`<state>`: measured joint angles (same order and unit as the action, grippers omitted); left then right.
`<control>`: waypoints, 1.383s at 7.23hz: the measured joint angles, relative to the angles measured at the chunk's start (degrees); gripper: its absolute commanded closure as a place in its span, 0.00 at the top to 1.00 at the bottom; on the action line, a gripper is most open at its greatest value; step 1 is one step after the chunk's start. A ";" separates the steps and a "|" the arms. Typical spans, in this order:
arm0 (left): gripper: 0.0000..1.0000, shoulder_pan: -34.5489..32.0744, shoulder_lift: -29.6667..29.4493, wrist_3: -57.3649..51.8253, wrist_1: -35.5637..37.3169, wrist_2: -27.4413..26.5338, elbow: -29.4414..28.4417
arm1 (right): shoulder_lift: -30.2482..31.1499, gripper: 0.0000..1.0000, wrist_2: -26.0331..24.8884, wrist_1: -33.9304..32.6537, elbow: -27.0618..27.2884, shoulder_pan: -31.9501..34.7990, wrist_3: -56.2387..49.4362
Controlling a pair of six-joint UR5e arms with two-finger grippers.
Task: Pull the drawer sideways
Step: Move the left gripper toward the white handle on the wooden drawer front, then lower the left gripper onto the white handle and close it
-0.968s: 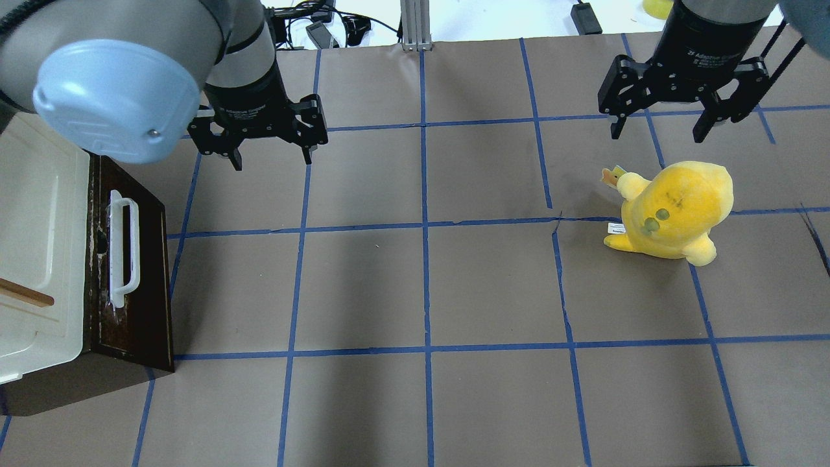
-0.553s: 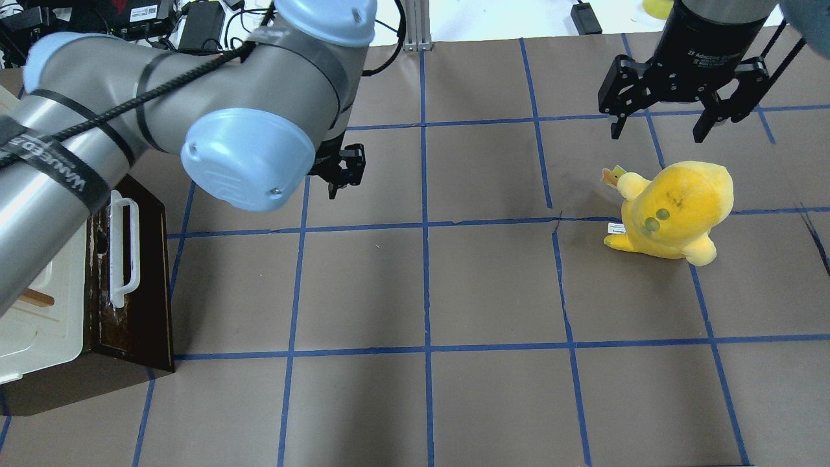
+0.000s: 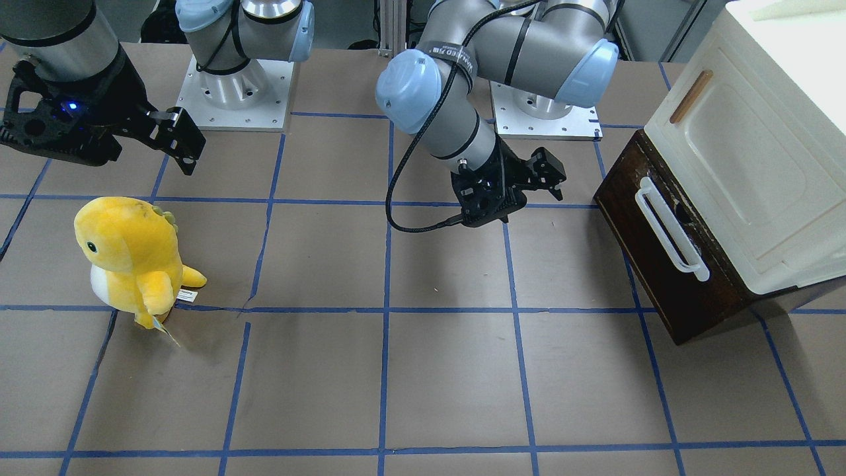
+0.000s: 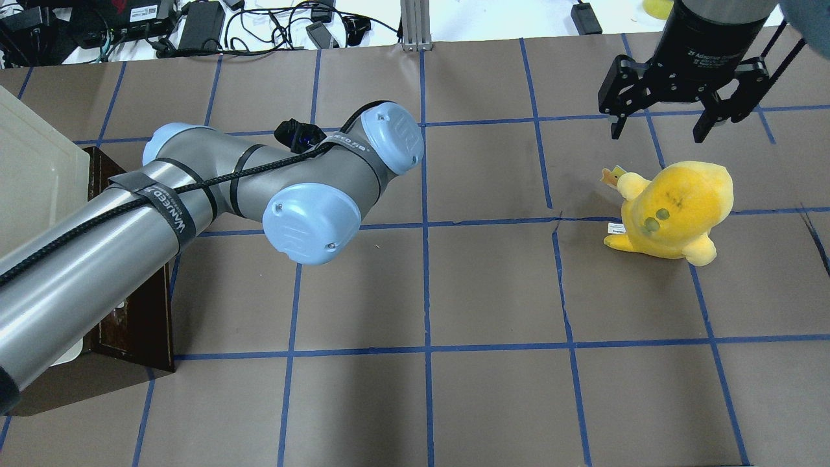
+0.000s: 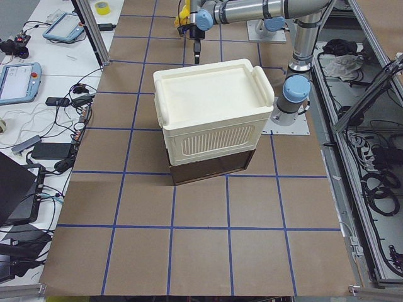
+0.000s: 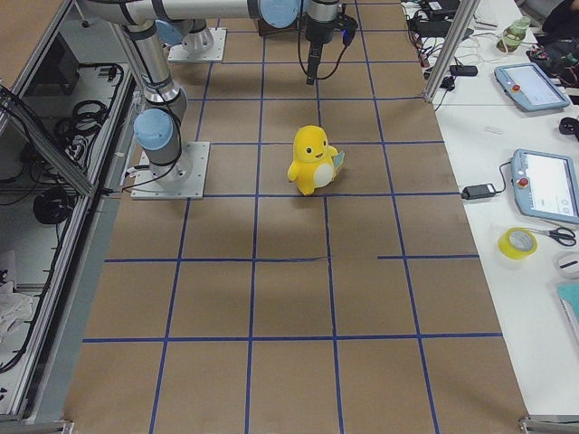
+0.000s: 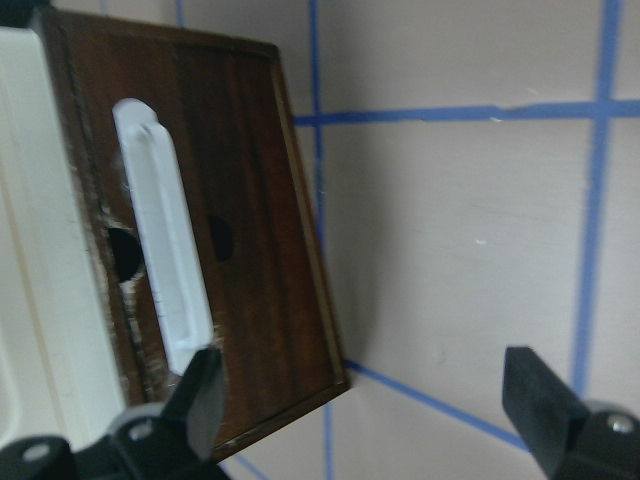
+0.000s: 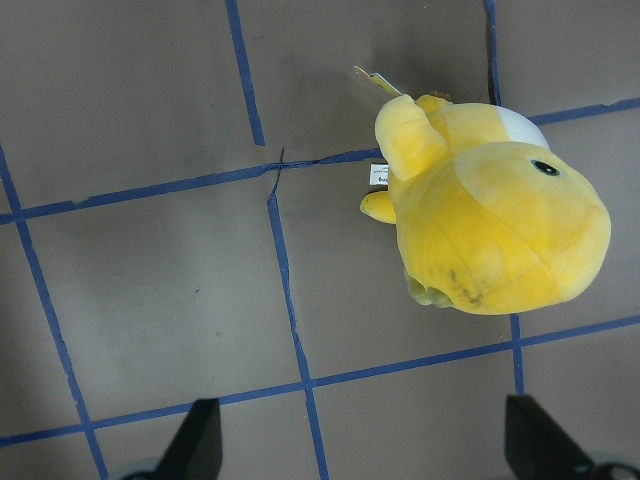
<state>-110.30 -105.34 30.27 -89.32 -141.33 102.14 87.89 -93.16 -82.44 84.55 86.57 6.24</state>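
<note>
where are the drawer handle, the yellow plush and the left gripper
drawer handle [image 3: 671, 230], front-facing view, middle of the white bar
yellow plush [image 3: 132, 264], front-facing view, its body below the head
left gripper [image 7: 367, 380], left wrist view, midway between its open jaws

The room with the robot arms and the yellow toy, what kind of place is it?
Most likely a robot lab or test room. Two robot arms are bolted to a table marked with a blue tape grid, and control tablets and cables lie on the benches beside it.
</note>
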 measured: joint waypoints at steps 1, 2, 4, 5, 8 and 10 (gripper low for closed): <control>1.00 2.40 -1.10 0.03 -1.54 -3.68 1.45 | 0.00 1.00 0.00 0.00 0.00 -0.02 0.00; 1.00 5.60 -1.97 0.19 -2.57 -6.81 3.23 | 0.00 1.00 0.00 0.00 0.00 -0.05 0.00; 0.92 10.03 -4.09 2.71 -3.02 -14.72 5.88 | 0.00 1.00 0.00 0.00 0.00 -0.05 0.00; 0.92 11.45 -5.11 3.60 -3.04 -17.51 6.28 | 0.00 1.00 0.00 0.00 0.00 -0.05 0.00; 0.92 14.66 -7.41 4.55 -2.79 -22.57 6.98 | 0.00 1.00 0.00 0.00 0.00 -0.01 0.00; 0.92 15.89 -8.61 6.33 -2.82 -24.31 8.03 | 0.00 1.00 0.00 0.00 0.00 -0.02 0.00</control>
<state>-94.41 -113.95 36.60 -92.14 -165.64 110.17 87.89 -93.16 -82.44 84.55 86.55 6.24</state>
